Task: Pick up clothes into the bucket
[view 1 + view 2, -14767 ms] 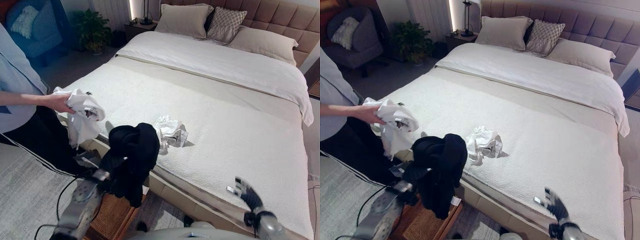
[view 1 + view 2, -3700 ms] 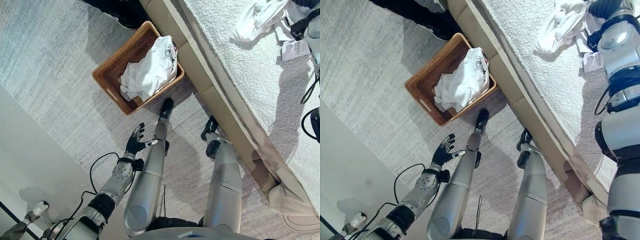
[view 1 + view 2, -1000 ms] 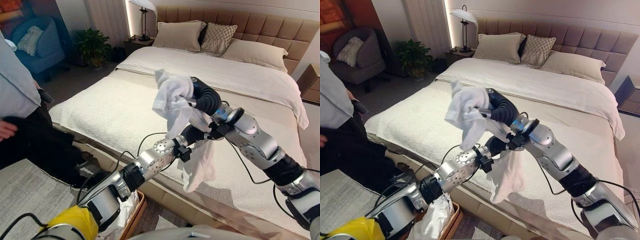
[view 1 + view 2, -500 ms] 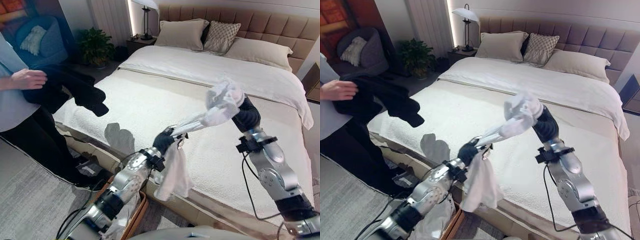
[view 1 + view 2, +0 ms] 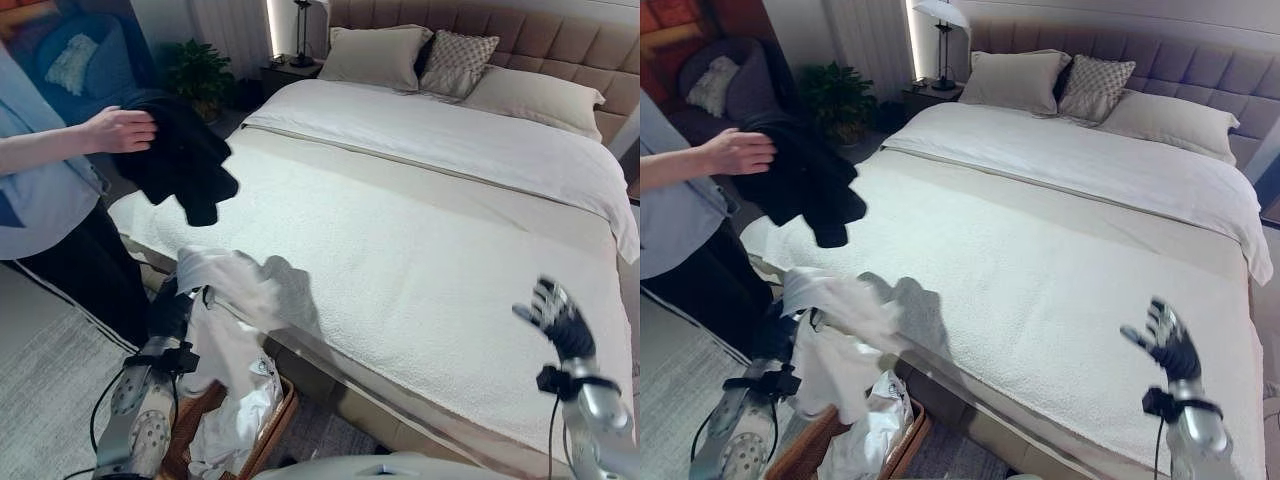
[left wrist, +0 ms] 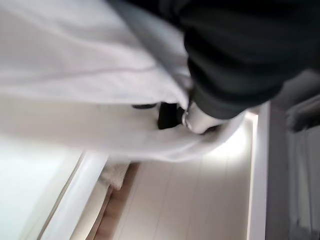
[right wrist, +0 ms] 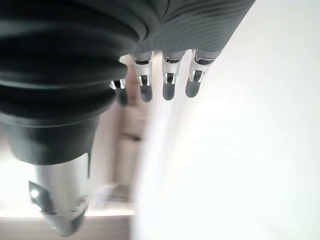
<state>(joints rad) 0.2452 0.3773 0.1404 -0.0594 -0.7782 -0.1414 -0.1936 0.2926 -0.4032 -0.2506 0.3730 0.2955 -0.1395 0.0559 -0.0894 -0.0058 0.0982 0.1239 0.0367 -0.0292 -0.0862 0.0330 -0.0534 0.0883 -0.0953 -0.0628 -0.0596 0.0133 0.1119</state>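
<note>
Left robot hand clutches white garment above basket; right robot hand splayed over bed.

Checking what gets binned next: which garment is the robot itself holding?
The white garment, draped from the left hand above the wicker basket. The black garment is in a person's hand; another white garment already lies in the basket.

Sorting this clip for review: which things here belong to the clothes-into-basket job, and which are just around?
Job:
- white garment, held by left robot hand
- wicker basket, white clothes inside
- black garment in a person's hand
- right robot hand, open over the bed

Around:
- bed
- pillows
- plant
- armchair
</note>
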